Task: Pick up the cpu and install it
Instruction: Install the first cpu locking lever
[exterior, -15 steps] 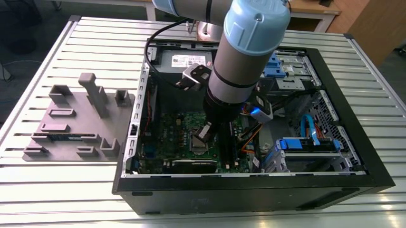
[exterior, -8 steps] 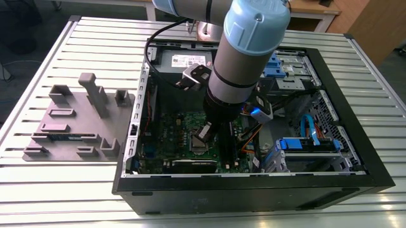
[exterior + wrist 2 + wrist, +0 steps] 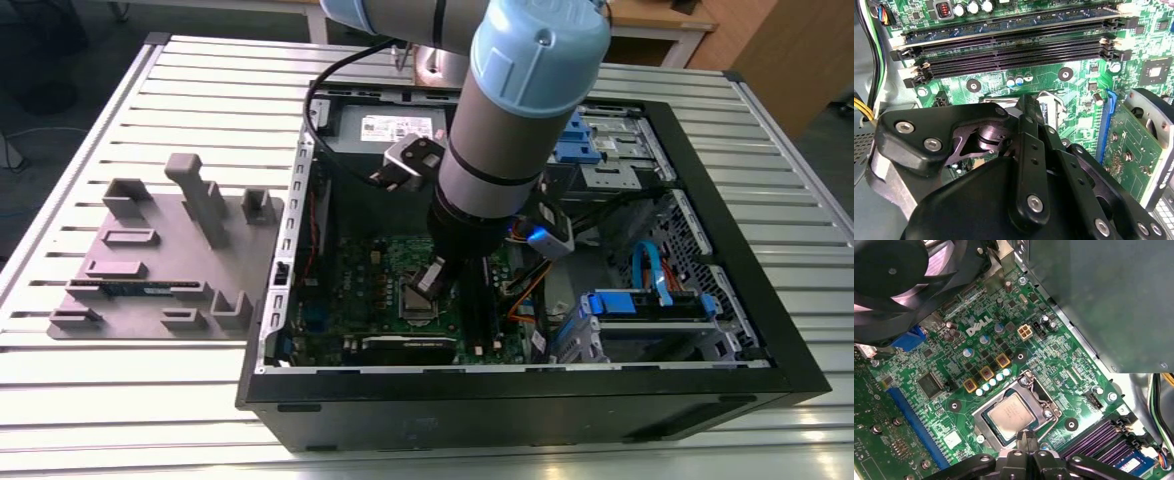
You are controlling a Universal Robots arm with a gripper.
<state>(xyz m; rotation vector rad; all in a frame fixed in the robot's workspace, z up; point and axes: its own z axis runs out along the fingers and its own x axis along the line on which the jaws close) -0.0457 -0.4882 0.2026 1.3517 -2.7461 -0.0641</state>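
Note:
The cpu (image 3: pixel 1013 412), a small silver square, lies flat inside the metal-framed socket (image 3: pixel 1046 412) of the green motherboard (image 3: pixel 1054 365); the socket's frame is open around it. In the first wrist view my gripper (image 3: pixel 1027 436) hovers just beside the socket's edge, its two black fingers pressed together with nothing between them. In the second wrist view the gripper (image 3: pixel 1029 105) covers most of the socket, of which a corner of the frame (image 3: pixel 1054 100) shows. In the exterior view the gripper (image 3: pixel 429 281) reaches down into the open computer case (image 3: pixel 534 400), over the motherboard (image 3: pixel 354 280).
Black memory slots (image 3: pixel 1014 50) run close by the socket. A case fan (image 3: pixel 889 275), an upright card (image 3: pixel 1134 145) and the grey case wall (image 3: pixel 1094 300) hem in the board. Blue drive bays (image 3: pixel 641 300) and cables fill the case's other half. A grey fixture plate (image 3: pixel 160 260) lies on the slatted table.

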